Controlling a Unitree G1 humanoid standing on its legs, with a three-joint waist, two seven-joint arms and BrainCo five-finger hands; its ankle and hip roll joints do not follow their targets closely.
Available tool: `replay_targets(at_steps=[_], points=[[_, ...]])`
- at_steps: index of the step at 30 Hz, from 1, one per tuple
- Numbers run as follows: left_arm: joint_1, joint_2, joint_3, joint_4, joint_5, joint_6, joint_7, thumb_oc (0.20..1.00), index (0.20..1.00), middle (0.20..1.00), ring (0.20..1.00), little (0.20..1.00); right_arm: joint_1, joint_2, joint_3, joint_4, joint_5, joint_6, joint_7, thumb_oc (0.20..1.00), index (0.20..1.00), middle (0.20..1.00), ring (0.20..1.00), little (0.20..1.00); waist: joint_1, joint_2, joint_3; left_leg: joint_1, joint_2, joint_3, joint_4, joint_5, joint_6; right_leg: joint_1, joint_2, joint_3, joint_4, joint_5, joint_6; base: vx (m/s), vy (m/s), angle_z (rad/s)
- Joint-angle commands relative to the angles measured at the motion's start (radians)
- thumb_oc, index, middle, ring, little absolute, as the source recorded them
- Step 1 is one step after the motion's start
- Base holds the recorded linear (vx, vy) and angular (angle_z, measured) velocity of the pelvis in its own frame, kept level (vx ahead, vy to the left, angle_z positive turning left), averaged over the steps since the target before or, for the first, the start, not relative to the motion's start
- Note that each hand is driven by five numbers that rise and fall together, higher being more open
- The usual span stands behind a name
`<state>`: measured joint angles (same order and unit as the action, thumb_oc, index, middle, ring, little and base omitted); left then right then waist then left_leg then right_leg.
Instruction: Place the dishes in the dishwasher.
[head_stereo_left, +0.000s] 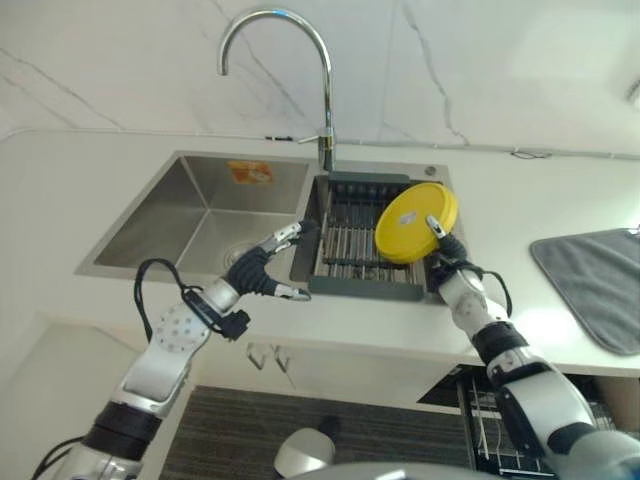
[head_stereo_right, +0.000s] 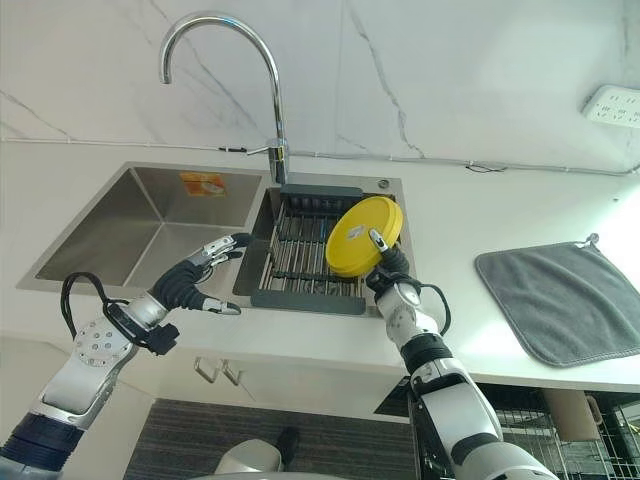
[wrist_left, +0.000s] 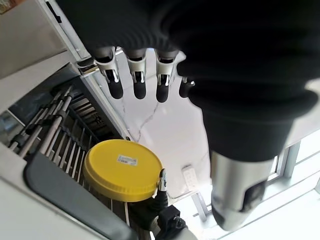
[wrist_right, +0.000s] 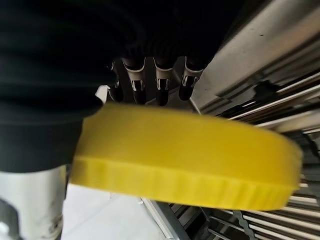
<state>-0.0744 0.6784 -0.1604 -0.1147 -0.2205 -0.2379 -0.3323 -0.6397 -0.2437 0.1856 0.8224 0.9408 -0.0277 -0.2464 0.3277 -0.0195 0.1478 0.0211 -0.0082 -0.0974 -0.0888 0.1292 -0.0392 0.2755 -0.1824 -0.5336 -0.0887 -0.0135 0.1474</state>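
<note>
- Yellow plate (head_stereo_left: 414, 222) sits tilted at centre frame, above the dish rack (head_stereo_left: 352, 245), its lower right edge between the still-spread thumb and fingers of the right hand (head_stereo_left: 446, 250).
- Dish rack fills the right basin of the steel sink (head_stereo_left: 190, 215); the left basin holds no dishes.
- Left hand (head_stereo_left: 262, 268) hovers at the divider, left of centre, fingers spread and loose, holding nothing.
- Faucet (head_stereo_left: 300, 60) arches at the top; grey mat (head_stereo_left: 595, 285) lies on the counter (head_stereo_left: 500, 180) at far right.

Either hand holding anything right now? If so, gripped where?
Not yet: the right hand is only starting to close on the yellow plate at its lower rim, tilted up over the dish rack, fingers behind and thumb in front. The left hand is open, holding nothing.
</note>
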Motion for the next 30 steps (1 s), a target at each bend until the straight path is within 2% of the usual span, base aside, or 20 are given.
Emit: replay_targets(at_steps=[1,2,3,6,16,26,27,30], points=[[-0.047,0.029,-0.030,0.008,-0.065,-0.040,0.006,1.000,1.000,1.000,1.000,1.000,-0.086,-0.048,0.016,-0.002,-0.038,-0.010,-0.013,0.583,0.583,0.583,0.583,0.583,0.037,0.022,-0.044,0.051,0.000,-0.040,0.002,-0.069,0.026,-0.051,-0.037,0.030,0.076,0.063,-0.002,0.01,0.007,0.08],[-0.049,0.028,-0.031,0.003,-0.063,-0.032,0.007,1.000,1.000,1.000,1.000,1.000,-0.091,-0.054,0.015,-0.001,-0.056,-0.005,-0.026,0.354,0.354,0.354,0.354,0.354,0.037,0.021,-0.042,0.052,0.000,-0.041,0.002,-0.069,0.026,-0.052,-0.037,0.030,0.078,0.062,-0.002,0.00,0.000,0.00],[-0.048,0.029,-0.031,0.003,-0.063,-0.033,0.007,1.000,1.000,1.000,1.000,1.000,-0.093,-0.058,0.016,-0.001,-0.073,-0.001,-0.032,0.200,0.200,0.200,0.200,0.200,0.037,0.022,-0.041,0.052,0.000,-0.041,0.002,-0.069,0.026,-0.052,-0.037,0.030,0.079,0.062,-0.002,0.00,0.000,0.00],[-0.045,0.033,-0.036,0.012,-0.066,-0.047,0.010,1.000,1.000,1.000,1.000,1.000,-0.108,-0.071,0.024,0.014,-0.094,-0.005,-0.046,0.200,0.200,0.200,0.200,0.200,0.042,0.022,-0.037,0.051,-0.001,-0.047,0.002,-0.068,0.026,-0.053,-0.036,0.032,0.080,0.060,-0.002,0.00,0.000,0.00],[-0.039,0.031,-0.049,0.008,-0.070,-0.038,0.006,1.000,1.000,1.000,1.000,1.000,-0.123,-0.082,0.027,0.002,-0.144,-0.027,-0.088,0.200,0.200,0.200,0.200,0.200,0.038,0.025,-0.032,0.056,0.002,-0.044,0.002,-0.071,0.025,-0.050,-0.031,0.035,0.078,0.055,-0.002,0.00,0.000,0.00],[-0.008,0.010,-0.079,0.004,-0.060,-0.042,0.026,1.000,1.000,1.000,1.000,1.000,-0.102,-0.069,0.032,-0.147,-0.275,-0.166,-0.178,0.200,0.200,0.200,0.200,0.200,0.015,0.032,-0.029,0.063,0.007,-0.025,0.002,-0.075,0.028,-0.056,-0.030,0.055,0.076,0.054,-0.004,0.00,0.001,0.00],[0.002,0.002,-0.087,0.004,-0.051,-0.044,0.037,1.000,1.000,1.000,1.000,1.000,-0.092,-0.071,0.038,-0.217,-0.301,-0.205,-0.186,0.200,0.200,0.200,0.200,0.200,0.007,0.032,-0.027,0.063,0.009,-0.019,0.002,-0.076,0.027,-0.057,-0.028,0.061,0.073,0.054,-0.004,-0.03,0.014,-0.04],[0.022,-0.008,-0.085,0.000,-0.045,-0.043,0.058,1.000,1.000,1.000,1.000,1.000,-0.063,-0.072,0.044,-0.345,-0.343,-0.220,-0.196,0.200,0.200,0.200,0.200,0.200,-0.008,0.032,-0.028,0.065,0.011,-0.008,0.002,-0.080,0.027,-0.060,-0.025,0.070,0.067,0.054,-0.006,-0.04,0.018,-0.10]])
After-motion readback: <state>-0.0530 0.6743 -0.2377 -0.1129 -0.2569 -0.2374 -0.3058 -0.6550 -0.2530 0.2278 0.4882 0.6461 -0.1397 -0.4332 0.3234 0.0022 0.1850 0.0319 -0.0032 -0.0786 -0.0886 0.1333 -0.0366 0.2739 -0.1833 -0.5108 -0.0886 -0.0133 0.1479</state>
